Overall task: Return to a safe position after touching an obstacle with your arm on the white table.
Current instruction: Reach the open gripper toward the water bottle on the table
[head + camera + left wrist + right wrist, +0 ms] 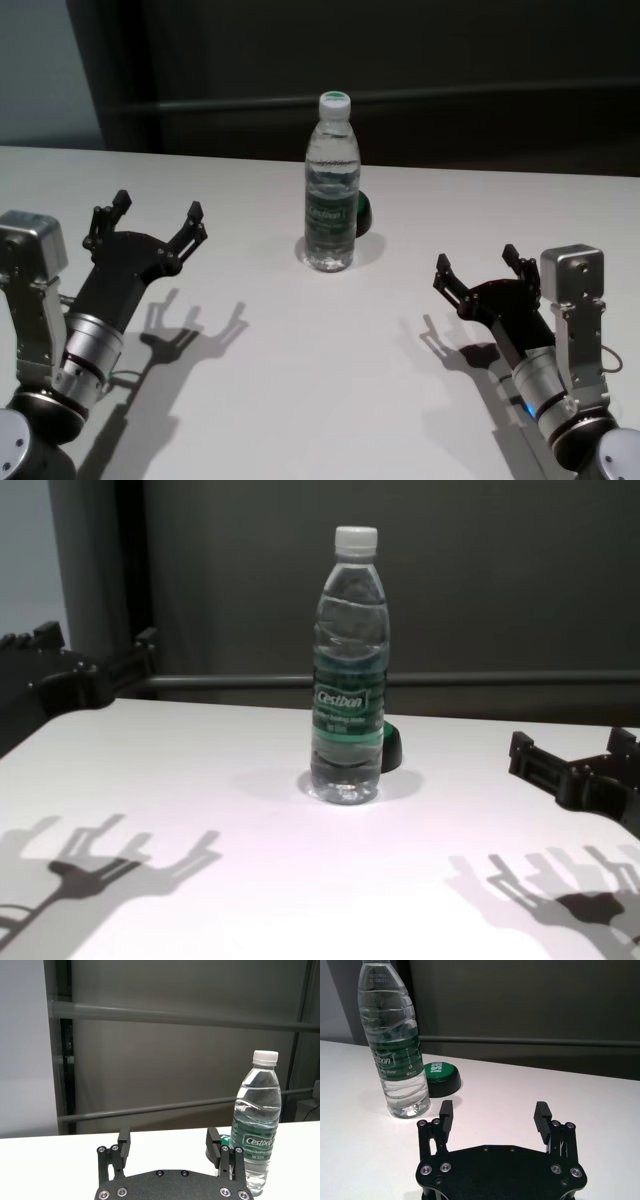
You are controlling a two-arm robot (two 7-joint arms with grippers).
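Both grippers, left gripper (157, 215) & right gripper (478, 262), open, clear of upright bottle (331, 185).

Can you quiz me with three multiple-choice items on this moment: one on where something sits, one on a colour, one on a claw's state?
1. Where is the dark green-topped dome?
A. Just behind the water bottle, by its base
B. Under the left claw
C. At the white table's near edge

2. What colour is the bottle's cap?
A. Red
B. White
C. Black

3. How do both claws stand?
A. Shut on the bottle
B. Shut on nothing
C. Open, holding nothing

Key: 1 A, the head and chest views show it peeking out behind the bottle's base. 2 B, the chest view shows a white cap. 3 C, the fingers of the left claw and right claw are spread, well clear of the bottle.
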